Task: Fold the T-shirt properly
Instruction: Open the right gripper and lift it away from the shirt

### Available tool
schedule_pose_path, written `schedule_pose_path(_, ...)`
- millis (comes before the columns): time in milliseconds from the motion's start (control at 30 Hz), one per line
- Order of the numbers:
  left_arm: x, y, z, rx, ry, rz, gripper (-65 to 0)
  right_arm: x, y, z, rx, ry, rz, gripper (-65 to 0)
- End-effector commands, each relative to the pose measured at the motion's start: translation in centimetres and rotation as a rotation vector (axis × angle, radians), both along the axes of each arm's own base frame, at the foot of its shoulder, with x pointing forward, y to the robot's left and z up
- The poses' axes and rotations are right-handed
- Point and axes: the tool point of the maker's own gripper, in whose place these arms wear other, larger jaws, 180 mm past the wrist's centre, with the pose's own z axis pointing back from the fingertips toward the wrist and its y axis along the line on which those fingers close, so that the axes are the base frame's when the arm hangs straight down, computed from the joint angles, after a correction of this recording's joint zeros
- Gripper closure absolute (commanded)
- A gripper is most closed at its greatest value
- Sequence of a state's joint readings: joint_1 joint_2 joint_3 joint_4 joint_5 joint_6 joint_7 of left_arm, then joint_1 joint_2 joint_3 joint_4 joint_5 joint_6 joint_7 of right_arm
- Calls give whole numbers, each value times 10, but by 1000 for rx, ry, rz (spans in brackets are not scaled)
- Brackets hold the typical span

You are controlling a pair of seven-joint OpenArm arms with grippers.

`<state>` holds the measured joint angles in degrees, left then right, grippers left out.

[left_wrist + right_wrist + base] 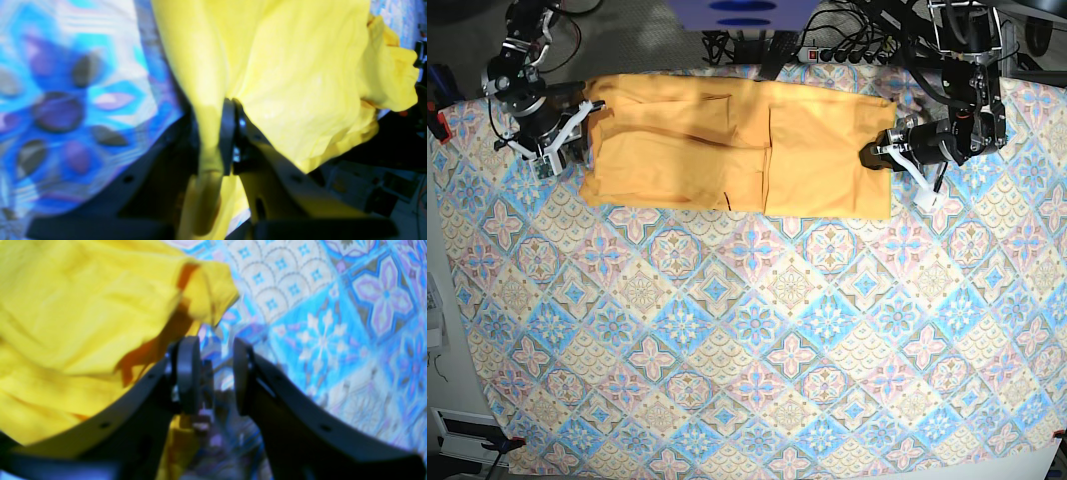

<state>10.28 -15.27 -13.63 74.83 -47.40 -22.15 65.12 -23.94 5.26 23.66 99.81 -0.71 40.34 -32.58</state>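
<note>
The yellow-orange T-shirt (727,150) lies spread in a wide band across the far part of the table. At its right edge my left gripper (869,155) pinches the cloth. In the left wrist view the jaws (232,106) are pressed together on a fold of the T-shirt (300,83), which bunches up around them. My right gripper (585,112) sits at the shirt's left edge. In the right wrist view its fingers (217,373) stand apart over the tablecloth with nothing between them, and the T-shirt (83,306) lies just left of them, partly behind the left finger.
The blue-pink patterned tablecloth (727,330) covers the whole table. A power strip and cables (847,50) lie beyond the table's left edge. A black clamp (439,125) holds the cloth at the near left corner.
</note>
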Motion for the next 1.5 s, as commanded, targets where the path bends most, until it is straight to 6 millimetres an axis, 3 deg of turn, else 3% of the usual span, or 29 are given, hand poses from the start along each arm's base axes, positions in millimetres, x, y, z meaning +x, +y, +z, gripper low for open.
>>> schedule_pose_path(0, -6, 17, -5, 74, 35, -8, 0, 9, -8, 9, -9, -31, 0, -201)
schedule_pose_path(233, -6, 17, -5, 74, 35, -8, 0, 23, -21, 28, 125, -42, -58, -314)
schedule_pose_path(500, -3, 14, -4, 70, 29, -11, 0, 22, -14, 46, 301, -42, -39, -330)
schedule_pose_path(667, -3, 14, -4, 70, 29, -11, 0, 15, -13, 37, 300, 28, -40, -343)
schedule_pose_path(833, -3, 14, -4, 70, 28, -10, 0, 11, -10, 33, 300, 57, -36, -426)
schedule_pose_path(1033, -2, 14, -4, 70, 25, -9, 0, 10, 20, 25, 332, 88, 40, -542)
schedule_pose_path(1200, -2, 13, -4, 69, 25, -11, 0, 22, 25, 28, 349, 62, 43, -546)
schedule_pose_path(1367, -2, 13, -4, 69, 25, -11, 0, 10, 21, 3, 392, 129, -14, -546)
schedule_pose_path(1467, -2, 13, -4, 69, 25, -11, 0, 15, 20, -3, 420, 118, -34, -546)
